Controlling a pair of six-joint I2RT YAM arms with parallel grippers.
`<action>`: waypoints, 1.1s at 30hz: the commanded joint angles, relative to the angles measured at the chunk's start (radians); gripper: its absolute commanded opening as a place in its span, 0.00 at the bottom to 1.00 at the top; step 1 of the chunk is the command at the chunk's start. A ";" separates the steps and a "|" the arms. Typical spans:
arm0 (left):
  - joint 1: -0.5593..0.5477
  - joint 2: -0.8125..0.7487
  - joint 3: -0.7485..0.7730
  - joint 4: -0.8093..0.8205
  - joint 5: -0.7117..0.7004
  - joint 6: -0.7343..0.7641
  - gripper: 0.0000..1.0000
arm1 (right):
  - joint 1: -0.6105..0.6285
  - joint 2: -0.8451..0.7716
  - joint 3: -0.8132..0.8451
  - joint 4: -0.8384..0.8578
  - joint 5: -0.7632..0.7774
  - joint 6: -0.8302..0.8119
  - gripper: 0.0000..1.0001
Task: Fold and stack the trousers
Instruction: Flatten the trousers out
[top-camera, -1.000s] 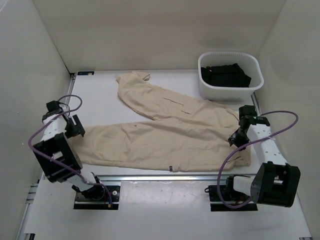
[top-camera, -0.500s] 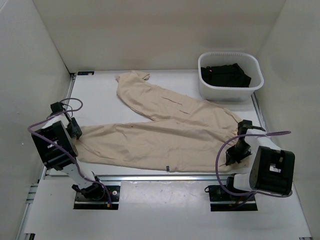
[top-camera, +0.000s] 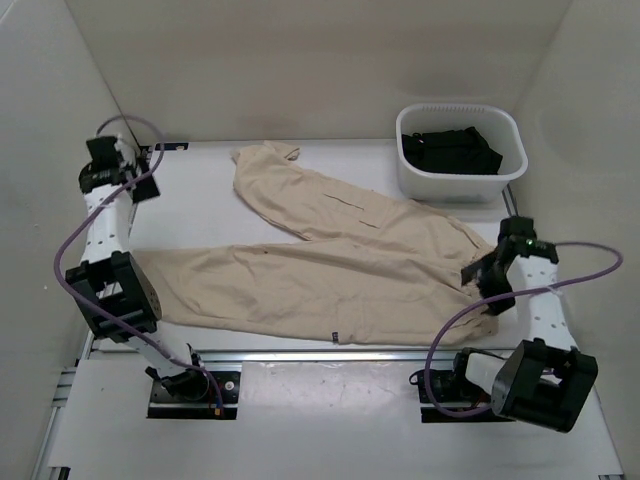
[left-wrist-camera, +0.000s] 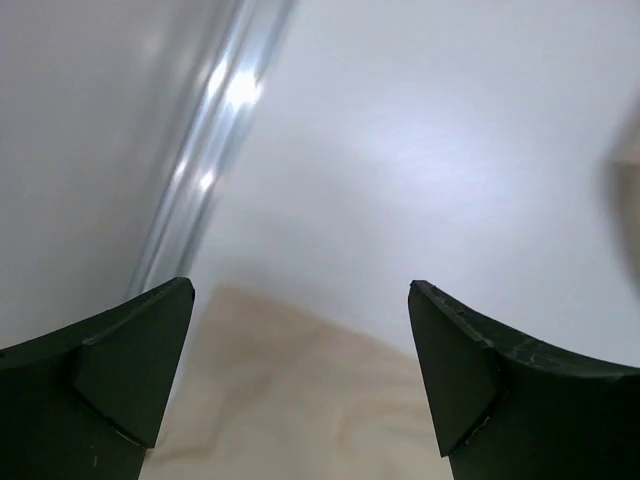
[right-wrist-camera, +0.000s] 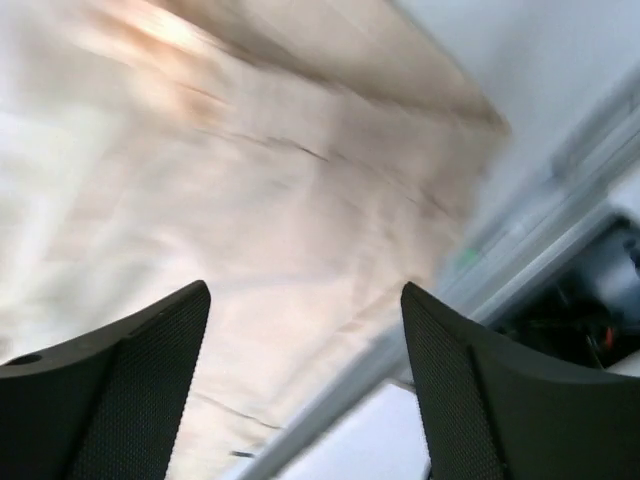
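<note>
The beige trousers (top-camera: 330, 270) lie flat on the white table in a V, with the waist at the right. One leg runs to the far left (top-camera: 265, 165) and the other to the near left (top-camera: 190, 290). My left gripper (top-camera: 125, 175) is raised near the table's far left corner, away from the cloth. In its wrist view the left gripper (left-wrist-camera: 300, 290) is open and holds nothing, with the trousers (left-wrist-camera: 300, 400) below it. My right gripper (top-camera: 482, 275) hovers at the waist's right edge. Its wrist view shows the right gripper (right-wrist-camera: 305, 290) open and empty over the trousers (right-wrist-camera: 250, 180).
A white basket (top-camera: 455, 185) holding dark clothes (top-camera: 450, 150) stands at the far right, just beyond the waist. A metal rail (top-camera: 330, 352) runs along the table's near edge, and white walls close in the left, right and back.
The left arm has swung up from the near leg's cuff to the far left corner. The right gripper has stayed near the waist's right edge. The trousers lie the same.
</note>
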 joint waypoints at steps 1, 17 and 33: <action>-0.152 -0.013 0.101 -0.024 0.216 0.000 1.00 | 0.008 0.043 0.203 -0.020 0.062 -0.048 0.83; -0.472 0.787 0.681 0.005 0.098 0.000 1.00 | -0.001 0.815 0.706 0.103 0.126 -0.063 0.86; -0.466 0.057 -0.317 0.101 0.073 0.000 0.93 | -0.010 0.797 0.457 0.168 0.082 -0.091 0.20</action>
